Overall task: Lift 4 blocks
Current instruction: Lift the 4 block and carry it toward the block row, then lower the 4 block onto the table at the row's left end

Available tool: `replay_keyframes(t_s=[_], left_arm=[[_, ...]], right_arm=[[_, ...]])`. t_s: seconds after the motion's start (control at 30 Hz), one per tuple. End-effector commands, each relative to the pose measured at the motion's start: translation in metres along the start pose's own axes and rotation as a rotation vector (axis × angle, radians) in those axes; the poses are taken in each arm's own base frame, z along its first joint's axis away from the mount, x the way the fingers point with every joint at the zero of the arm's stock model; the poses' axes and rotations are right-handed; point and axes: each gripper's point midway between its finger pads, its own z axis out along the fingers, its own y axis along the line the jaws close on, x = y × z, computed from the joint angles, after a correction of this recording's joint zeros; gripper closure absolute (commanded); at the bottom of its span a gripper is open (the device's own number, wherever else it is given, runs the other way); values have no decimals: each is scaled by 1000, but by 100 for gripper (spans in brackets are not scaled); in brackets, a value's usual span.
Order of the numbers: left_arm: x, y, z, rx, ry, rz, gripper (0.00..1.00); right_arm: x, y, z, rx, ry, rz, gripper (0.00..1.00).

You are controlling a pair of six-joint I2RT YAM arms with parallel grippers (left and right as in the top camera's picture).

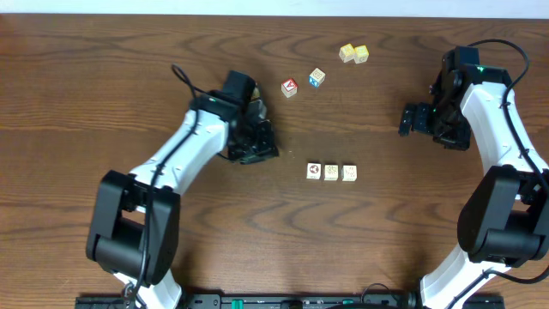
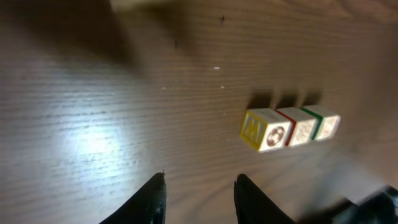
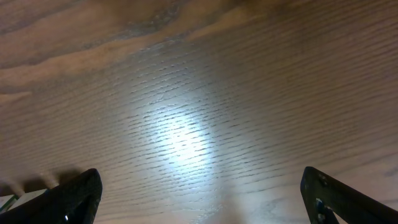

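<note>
Three cream-white blocks lie in a closely spaced row on the wooden table [image 1: 257,223]: the left one [image 1: 314,172] bears a red-brown mark, then the middle [image 1: 331,172] and the right [image 1: 349,173]. The left wrist view shows the same row, near block [image 2: 266,129], middle [image 2: 298,126] and far [image 2: 324,124]. My left gripper [image 1: 268,150] hovers left of the row, apart from it; the left gripper [image 2: 199,180] is open, with bare wood between its jaws. My right gripper [image 1: 410,118] is at the right, wide open over bare table, as the right gripper [image 3: 200,180] shows in its own view.
Toward the back stand a red-faced cube [image 1: 289,87] and a blue-faced cube [image 1: 316,78]. Farther back right sit two pale yellow cubes [image 1: 346,52] [image 1: 361,54] side by side.
</note>
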Motion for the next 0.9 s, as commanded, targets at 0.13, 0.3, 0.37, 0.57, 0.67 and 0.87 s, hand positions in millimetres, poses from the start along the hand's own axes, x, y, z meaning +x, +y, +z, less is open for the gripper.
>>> replay_keyframes(t_s=[0.13,0.3,0.37,0.57,0.67,0.87], left_arm=[[-18,28,4,-257,-159,31,56],[-44,20,-12,-256,-238,115,47],[-56,22,-24,-291,-291,67,47],[-71,1,-46,-281,-327,154,47],[-76,-3,-48,-289,-333,267,47],[-96,-9,-35,-325,-352,618,40]], right_arm=[[-4,-2,-3,8,-13,-8,1],[-4,-2,-3,8,-13,-8,1],[-4,-2,-3,8,-13,-8,1],[-4,-2,-3,8,-13,-8,1],[-4,-2,-3,8,-13,-8,1],[-4,-2,-3,8,-13,-8,1]])
